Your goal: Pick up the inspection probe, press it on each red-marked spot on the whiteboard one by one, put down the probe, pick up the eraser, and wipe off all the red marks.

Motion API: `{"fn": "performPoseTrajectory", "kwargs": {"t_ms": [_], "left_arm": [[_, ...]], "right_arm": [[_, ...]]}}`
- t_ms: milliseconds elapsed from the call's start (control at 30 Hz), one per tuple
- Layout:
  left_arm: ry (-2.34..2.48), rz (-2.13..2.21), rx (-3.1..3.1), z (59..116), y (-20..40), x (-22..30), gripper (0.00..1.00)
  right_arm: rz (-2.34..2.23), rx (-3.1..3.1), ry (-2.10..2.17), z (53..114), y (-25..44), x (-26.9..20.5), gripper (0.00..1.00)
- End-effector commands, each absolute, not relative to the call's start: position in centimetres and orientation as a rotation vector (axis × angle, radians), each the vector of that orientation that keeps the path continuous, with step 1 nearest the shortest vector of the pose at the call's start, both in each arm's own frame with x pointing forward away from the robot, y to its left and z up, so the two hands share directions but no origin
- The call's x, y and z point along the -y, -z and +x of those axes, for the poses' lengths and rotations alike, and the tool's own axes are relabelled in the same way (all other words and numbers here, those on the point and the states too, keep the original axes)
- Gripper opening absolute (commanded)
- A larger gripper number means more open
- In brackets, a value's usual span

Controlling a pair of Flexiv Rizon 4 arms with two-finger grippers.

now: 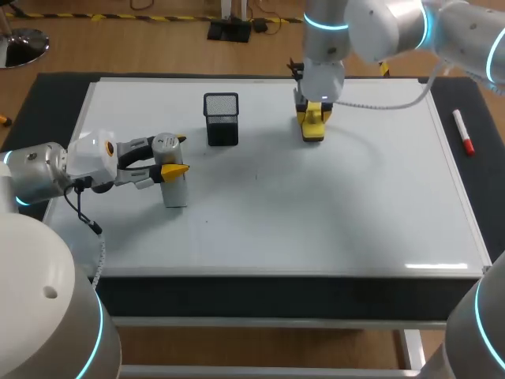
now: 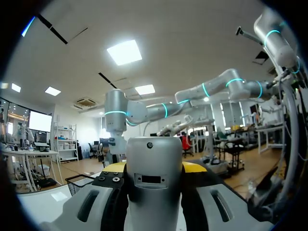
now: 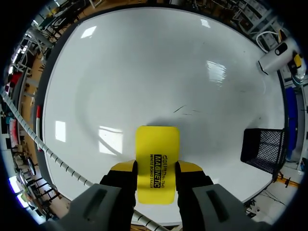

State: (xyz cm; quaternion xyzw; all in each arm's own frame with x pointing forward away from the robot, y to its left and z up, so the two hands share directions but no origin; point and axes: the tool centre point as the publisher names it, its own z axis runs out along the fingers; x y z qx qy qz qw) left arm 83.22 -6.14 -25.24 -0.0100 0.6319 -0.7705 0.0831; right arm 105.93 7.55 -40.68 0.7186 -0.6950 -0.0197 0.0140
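My right tool [image 3: 156, 169] is clamping the yellow eraser [image 3: 156, 144] flat on the whiteboard [image 3: 144, 72], so I am setting it down, I judge; next, opening the tool to release it. My left tool [image 1: 175, 155] is gripping the probe [image 1: 175, 192].

Glossy smooth whiteboard [image 1: 331, 213], black wire-mesh holder [image 1: 222, 118], yellow plastic-looking eraser [image 3: 157, 159], satin grey metal-looking probe [image 2: 154, 163]

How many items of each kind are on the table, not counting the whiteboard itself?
Yellow rectangular plastic eraser: 1
Silver-grey cylindrical metal probe: 1
Black wire-mesh holder: 1
White marker pen with red cap: 1
Total: 4
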Motion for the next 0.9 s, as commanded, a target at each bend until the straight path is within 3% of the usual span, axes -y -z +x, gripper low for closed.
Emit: {"fn": "performPoseTrajectory", "kwargs": {"t_ms": [33,467,533,567,633,900], "left_arm": [[2.304,-0.026,-1.883,83.3,25.3,6.1,0.0],[2.304,-0.026,-1.883,83.3,25.3,6.1,0.0],[2.304,-0.026,-1.883,83.3,25.3,6.1,0.0],[2.304,-0.026,-1.883,83.3,25.3,6.1,0.0],[2.304,-0.026,-1.883,83.3,25.3,6.1,0.0],[2.304,-0.026,-1.883,83.3,25.3,6.1,0.0]], "right_arm": [[2.229,2.161,0.063,106.5,41.0,-7.4,0.0],[2.226,2.159,0.055,107.0,41.4,-7.2,0.0],[2.226,2.159,0.064,107.0,41.5,-7.2,0.23],[2.223,2.16,0.065,107.1,41.6,-7.2,0.45],[2.218,2.163,0.078,107.0,41.7,-7.2,1.0],[2.185,2.244,0.086,106.9,40.5,-6.3,1.0]]}}
